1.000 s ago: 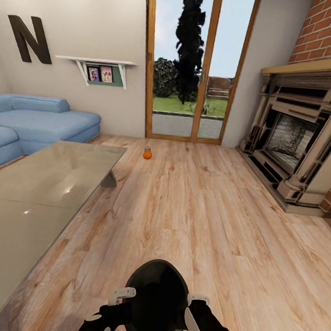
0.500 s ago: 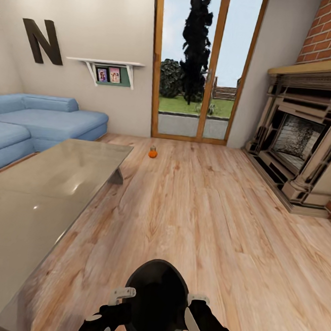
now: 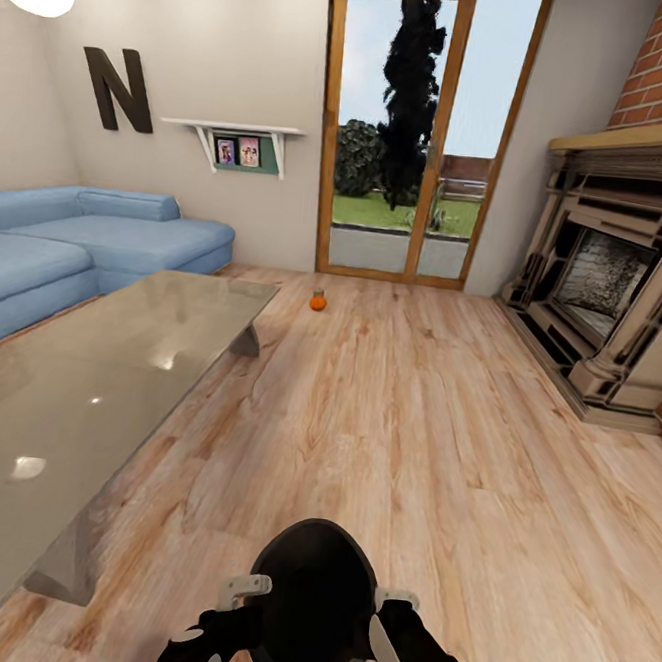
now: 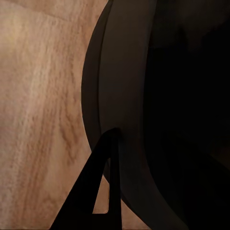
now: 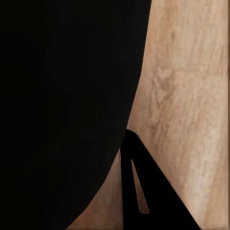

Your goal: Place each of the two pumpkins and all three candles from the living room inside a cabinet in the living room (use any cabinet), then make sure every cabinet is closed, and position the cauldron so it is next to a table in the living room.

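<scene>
Cauldron point(image 3: 313, 601) sits low at the front of the head view, pinched between both arms: left gripper point(image 3: 245, 592) on its left flank, right gripper point(image 3: 387, 605) on its right. In the left wrist view one dark finger point(image 4: 98, 191) lies against the cauldron wall point(image 4: 143, 115); the right wrist view mirrors that, finger point(image 5: 143, 191) against the black side point(image 5: 62, 105). I read it as a two-arm squeeze on the outside of the pot; whether either set of jaws is actually clamped on anything, or how wide they stand, I cannot tell. Key relation: the coffee table point(image 3: 95, 391) is to the robot's front-left, its long axis running away from us, near corner just left of the cauldron, so the left arm's side is nearer. Placing it next to the table looks like a short leftward shift and a set-down on the floor point(image 3: 431, 450). One pumpkin point(image 3: 317, 302) lies on the floor well ahead, beyond the table's far end, near the glass door point(image 3: 428, 139).
</scene>
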